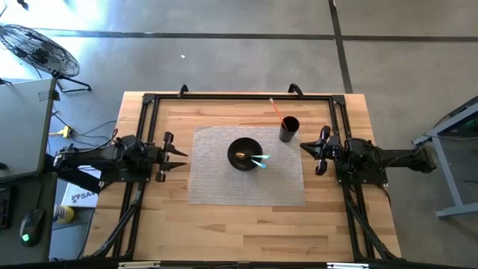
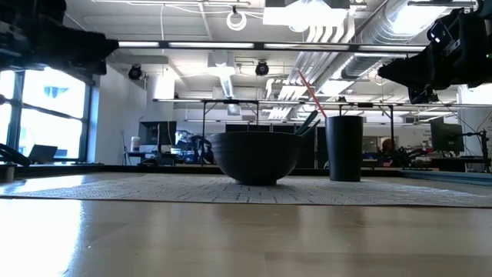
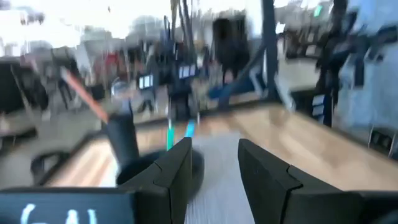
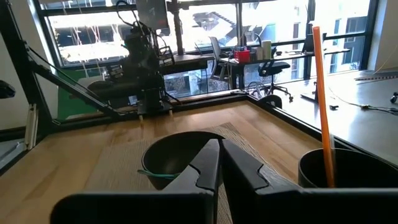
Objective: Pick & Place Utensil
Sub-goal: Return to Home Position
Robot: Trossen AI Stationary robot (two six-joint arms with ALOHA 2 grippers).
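A black bowl (image 1: 244, 155) stands on a grey woven placemat (image 1: 224, 187); utensils with teal handles (image 1: 261, 160) lean out over its rim toward the right. A black cup (image 1: 289, 128) beside it holds an orange stick (image 1: 276, 110) that leans on its rim. My left gripper (image 1: 181, 157) hovers open at the mat's left edge, and in the left wrist view (image 3: 214, 163) it faces the bowl (image 3: 198, 169) and cup (image 3: 122, 140). My right gripper (image 1: 305, 147) is shut, right of the bowl and near the cup, and in the right wrist view (image 4: 222, 152) it points at the bowl (image 4: 171, 155).
A black metal frame (image 1: 239, 96) runs around the wooden table top (image 1: 246, 232). Bare wood lies in front of the mat toward the near edge. In the low view the bowl (image 2: 256, 158) and cup (image 2: 344, 148) stand side by side, both arms above them.
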